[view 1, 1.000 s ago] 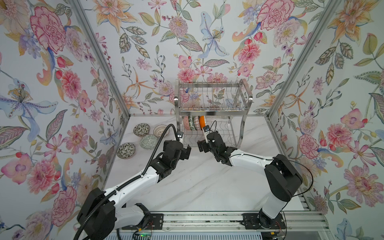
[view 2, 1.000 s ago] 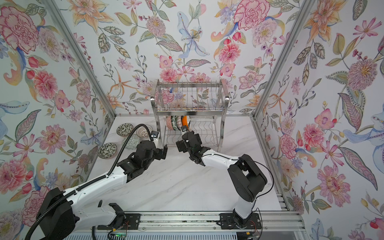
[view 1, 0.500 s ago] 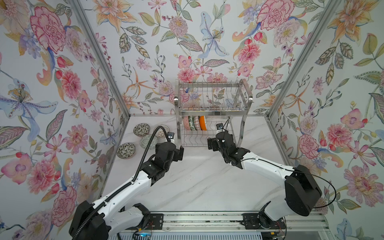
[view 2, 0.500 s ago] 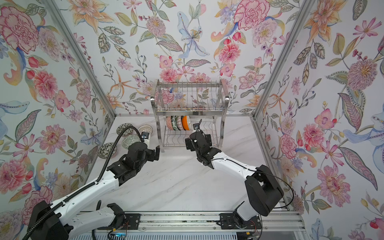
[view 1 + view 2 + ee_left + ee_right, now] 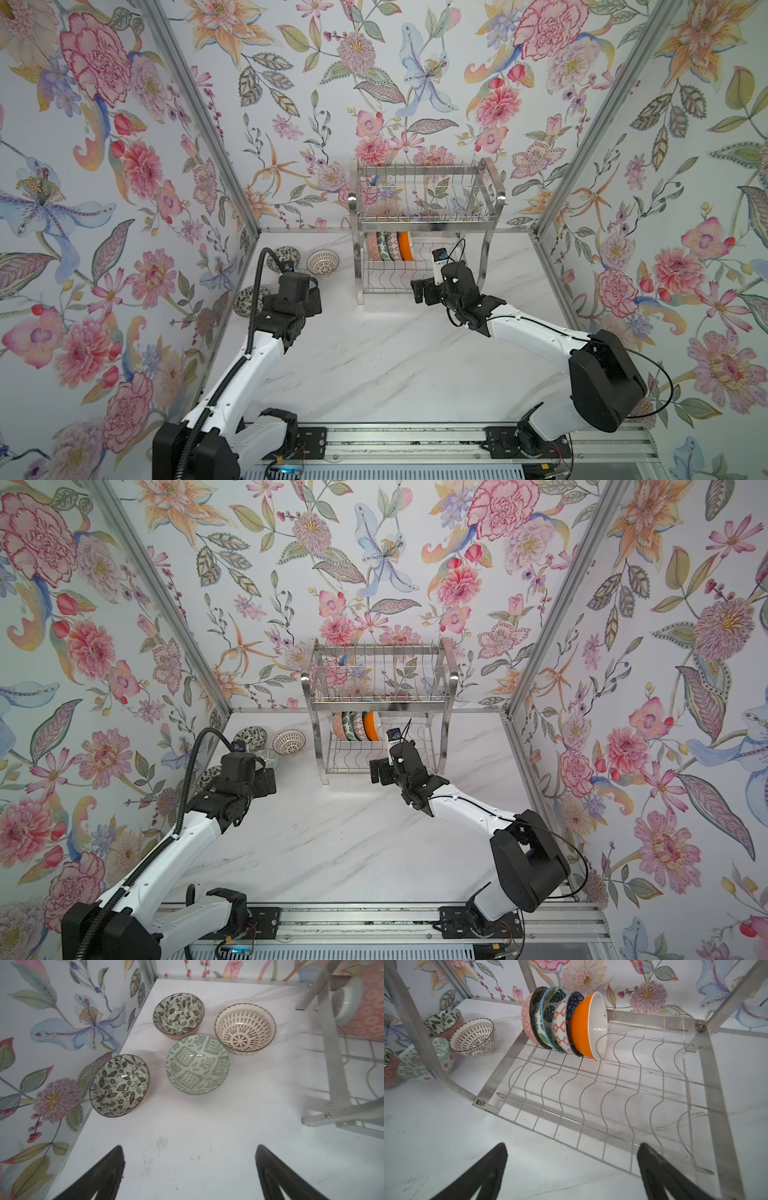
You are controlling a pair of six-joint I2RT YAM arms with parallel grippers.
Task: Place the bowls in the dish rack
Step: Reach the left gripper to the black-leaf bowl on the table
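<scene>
Marble surface [image 5: 374, 365], floral walls [image 5: 374, 83]. Dish rack [image 5: 424, 226]: lower tier held four bowls [image 5: 583, 1024] on edge; four loose bowls [image 5: 197, 1064] stood beside its frame. Left hand [image 5: 189, 1157], right hand [image 5: 572, 1155]: spread, empty.

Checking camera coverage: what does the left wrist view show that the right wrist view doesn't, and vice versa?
Left wrist only: the open left claw and the whole inside of the green-patterned bowl. Right wrist only: the open right claw, the orange bowl and the blue-rimmed leaf bowl in the racked row. Both: the brown lattice bowl, the dish rack, the marble table.
</scene>
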